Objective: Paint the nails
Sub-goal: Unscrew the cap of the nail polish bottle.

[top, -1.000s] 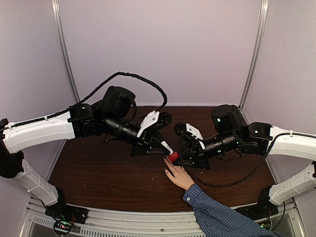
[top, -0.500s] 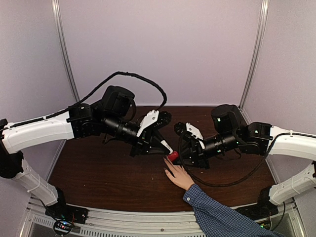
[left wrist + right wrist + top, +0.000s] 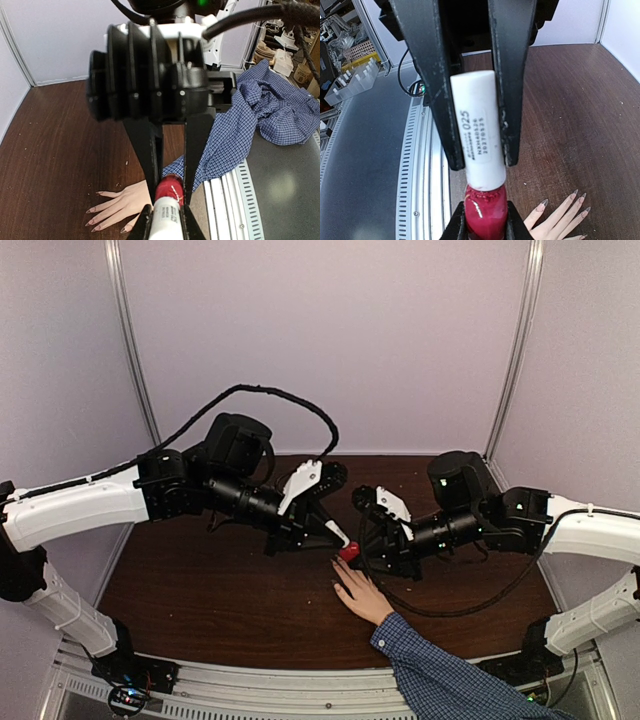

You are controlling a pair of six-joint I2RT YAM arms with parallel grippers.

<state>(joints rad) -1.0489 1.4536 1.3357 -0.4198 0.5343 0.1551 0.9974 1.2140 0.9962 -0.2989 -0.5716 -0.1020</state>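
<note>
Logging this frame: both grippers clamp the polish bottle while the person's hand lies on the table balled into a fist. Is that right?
No fist: the hand lies flat on the table, fingers spread and nails up, as the right wrist view shows. The rest holds: the left gripper pinches the white cap, the right gripper the red bottle.

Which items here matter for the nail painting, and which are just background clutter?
Job: nails, hand, polish bottle, left tool on its white cap, right tool at its base.
Lying about: checked sleeve, shelf clutter beyond the table.
</note>
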